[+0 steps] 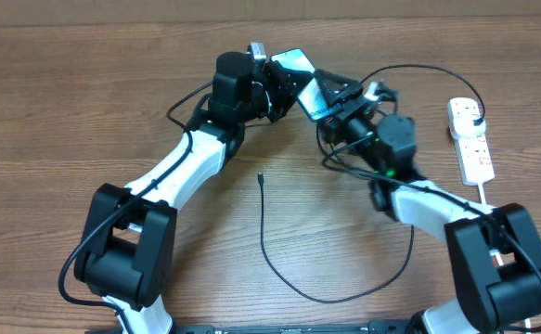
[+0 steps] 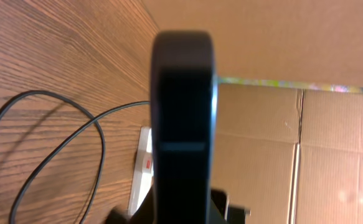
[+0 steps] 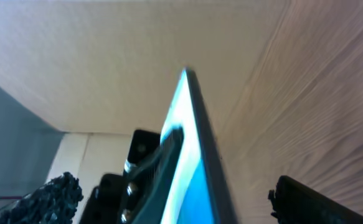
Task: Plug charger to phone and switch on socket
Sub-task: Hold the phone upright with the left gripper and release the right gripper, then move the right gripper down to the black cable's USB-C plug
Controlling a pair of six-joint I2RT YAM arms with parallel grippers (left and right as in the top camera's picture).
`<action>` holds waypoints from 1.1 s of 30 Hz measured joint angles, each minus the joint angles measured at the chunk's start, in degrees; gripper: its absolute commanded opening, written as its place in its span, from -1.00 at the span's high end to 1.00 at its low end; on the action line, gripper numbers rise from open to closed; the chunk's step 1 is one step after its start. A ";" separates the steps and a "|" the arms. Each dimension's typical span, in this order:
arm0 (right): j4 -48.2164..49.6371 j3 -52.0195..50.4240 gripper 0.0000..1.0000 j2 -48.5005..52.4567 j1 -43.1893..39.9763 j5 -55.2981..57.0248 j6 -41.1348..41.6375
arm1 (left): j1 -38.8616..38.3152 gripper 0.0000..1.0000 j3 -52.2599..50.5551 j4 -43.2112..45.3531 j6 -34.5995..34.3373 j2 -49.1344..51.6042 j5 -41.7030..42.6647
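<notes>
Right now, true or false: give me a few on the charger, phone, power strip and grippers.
1. The charger has its connector tip lying loose on the table. True.
2. A white plug sits in the power strip. True.
3. The left gripper and right gripper are both at the phone. True.
4. The phone's screen is dark. False: it is lit light blue.
5. The power strip lies on the left arm's side. False: it lies on the right arm's side.
</notes>
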 measured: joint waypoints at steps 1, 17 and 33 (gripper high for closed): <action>0.00 0.00 -0.99 -0.11 -1.53 -1.49 -0.96 | 0.61 0.92 0.00 -0.02 0.31 0.00 0.98; -25.09 0.68 -0.99 -11.37 -6.60 -22.34 -27.08 | 15.02 0.92 0.00 -2.84 8.72 0.00 22.82; -50.90 0.79 -0.99 -19.23 5.03 -12.92 -47.69 | 23.65 0.92 -0.04 -10.95 13.92 0.00 35.56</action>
